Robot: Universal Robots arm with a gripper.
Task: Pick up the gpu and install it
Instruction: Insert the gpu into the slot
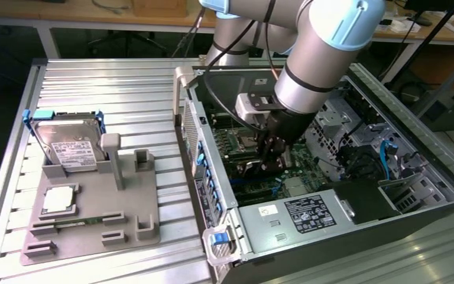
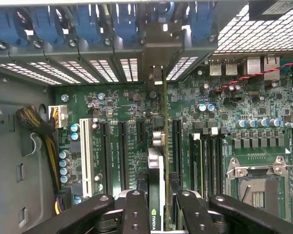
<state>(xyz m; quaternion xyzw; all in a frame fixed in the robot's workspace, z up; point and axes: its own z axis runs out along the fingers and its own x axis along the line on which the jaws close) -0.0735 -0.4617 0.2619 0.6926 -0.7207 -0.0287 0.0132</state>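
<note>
Wrist view, nearest: black matte gripper point(image 2: 156, 207), 2 fingers point(image 2: 135, 214) with round bolt heads, closed narrow on the gpu point(image 2: 156, 185), a thin card seen edge-on with a silver edge and a small green logo mark at its base. The card stands upright over the green motherboard point(image 2: 127, 112), its silver metal bracket point(image 2: 156, 58) reaching the row of rear openings.

Beyond: long black expansion slots point(image 2: 121, 151) and 1 white slot point(image 2: 85, 148) run parallel to the card. A braided yellow-and-black cable bundle point(image 2: 39, 131) ends in a white plug. Silver CPU socket frame point(image 2: 256, 183) sits to one side. Blue plastic slot clips point(image 2: 88, 22) line the perforated grey steel rear wall. Board lettering too small to read.

Exterior view: grey arm with pale blue joint caps point(image 1: 321, 53) reaches down into the open grey tower case point(image 1: 321, 177); gripper point(image 1: 271, 155) is low against the board. Power supply point(image 1: 298, 216) carries a black label and a white sticker, text unreadable. At the exterior view's left, a grey plastic fixture point(image 1: 93, 219) on the ribbed aluminium table point(image 1: 116, 89) holds a silver hard drive with white label point(image 1: 69, 148).
</note>
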